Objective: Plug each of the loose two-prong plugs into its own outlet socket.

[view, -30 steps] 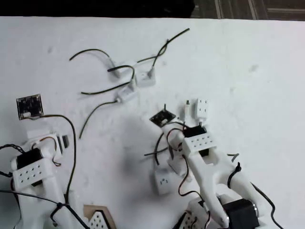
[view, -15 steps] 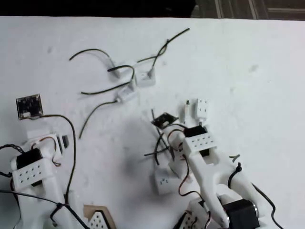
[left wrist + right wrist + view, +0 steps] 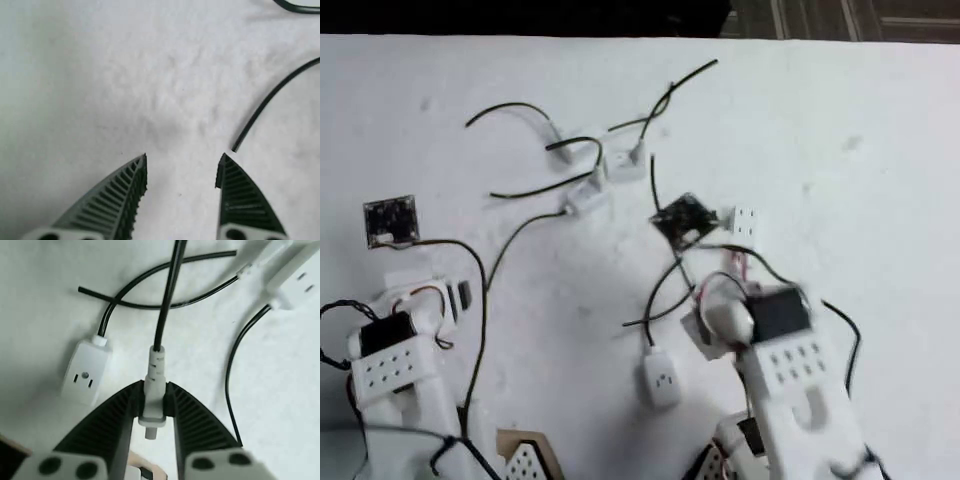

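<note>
Right gripper (image 3: 151,389) — closed narrow on a white two-prong plug (image 3: 153,402), one ribbed finger pressed against each side of the plug body. The plug's black cord (image 3: 167,300) leads straight out from between the fingers and crosses over a second black cord on the white table (image 3: 40,300).

An outlet socket (image 3: 85,372), white with its slot face turned up, lies flat on the table just beside the held plug but apart from it. Its own cord runs off from the end away from the gripper. In the high view this socket (image 3: 660,380) sits near the right arm (image 3: 785,365), on the side toward the left arm.

A further white socket block (image 3: 295,275) lies well apart from the held plug, at the edge of the right wrist view. In the high view a white socket (image 3: 745,225) lies just ahead of the right arm. Several more white pieces with black cords (image 3: 605,165) lie grouped farther up the table.

Left gripper (image 3: 182,160) — fingers spread wide, nothing between them, over bare table. The cut end of a black cord (image 3: 260,112) lies just beside one fingertip.
</note>
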Available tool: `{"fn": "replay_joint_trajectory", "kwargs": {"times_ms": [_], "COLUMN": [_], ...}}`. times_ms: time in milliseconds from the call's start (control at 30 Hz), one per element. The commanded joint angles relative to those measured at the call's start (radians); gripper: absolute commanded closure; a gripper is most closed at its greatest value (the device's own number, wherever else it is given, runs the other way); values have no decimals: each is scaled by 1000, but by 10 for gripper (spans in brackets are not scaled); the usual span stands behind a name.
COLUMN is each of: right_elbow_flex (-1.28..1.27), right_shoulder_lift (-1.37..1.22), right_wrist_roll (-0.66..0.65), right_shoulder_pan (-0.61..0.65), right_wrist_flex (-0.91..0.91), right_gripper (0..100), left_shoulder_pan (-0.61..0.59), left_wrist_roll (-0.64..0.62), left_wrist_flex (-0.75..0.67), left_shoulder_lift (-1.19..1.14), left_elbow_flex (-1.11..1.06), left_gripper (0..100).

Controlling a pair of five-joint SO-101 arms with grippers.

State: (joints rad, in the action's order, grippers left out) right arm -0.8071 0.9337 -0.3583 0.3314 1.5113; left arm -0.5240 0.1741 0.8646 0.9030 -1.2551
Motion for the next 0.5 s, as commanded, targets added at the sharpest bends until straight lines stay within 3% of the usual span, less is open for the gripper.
{"fn": "replay_joint_trajectory", "kwargs": {"times_ms": [0, 133, 233, 467], "right_elbow_flex": [46, 48, 44, 41], "right_shoulder_lift": [143, 225, 266, 305], "right_wrist_roll": [74, 155, 253, 454], "right_shoulder_pan": [-58, -153, -236, -314], "right_wrist_flex": [8, -12, -58, -108], "right_gripper": [982, 982, 982, 982], "left_shoulder_pan": [111, 259, 372, 576], "left_wrist_roll": [64, 69, 74, 69], "left_wrist_flex": [198, 431, 525, 631], "left_shoulder_lift": [176, 343, 366, 140], "left_elbow_flex": [91, 221, 307, 456], "left_gripper": [770, 766, 766, 766]}}
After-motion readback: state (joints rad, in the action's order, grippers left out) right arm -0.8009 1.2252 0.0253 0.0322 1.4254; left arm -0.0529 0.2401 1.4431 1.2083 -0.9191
